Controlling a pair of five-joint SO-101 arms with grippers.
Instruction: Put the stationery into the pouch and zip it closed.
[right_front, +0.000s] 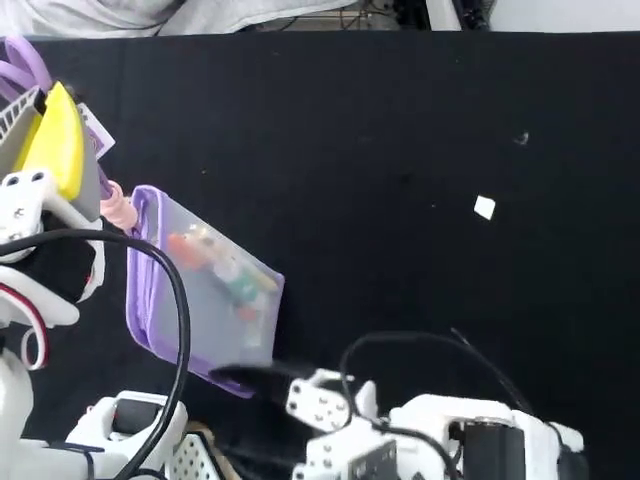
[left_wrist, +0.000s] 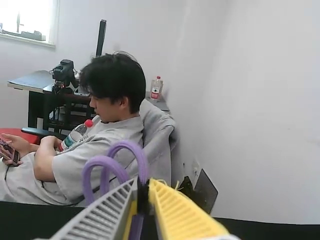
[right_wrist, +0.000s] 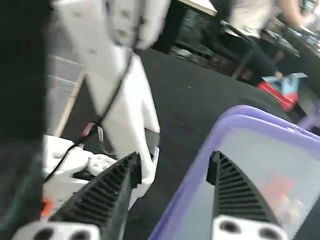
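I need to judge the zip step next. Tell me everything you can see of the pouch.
The pouch is a flat, clear plastic case with purple trim, hanging askew above the black table. Colourful stationery, orange and green among it, shows through its wall. The right gripper is open astride its purple edge at one corner. By its other end the left gripper is shut on a purple loop; whether that is the pouch's cannot be told, nor the zip's state.

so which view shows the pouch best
The high view: nearly the whole pouch shows, held above the table, stationery visible through its clear side. The right wrist view catches one purple-edged corner at the open right claw.
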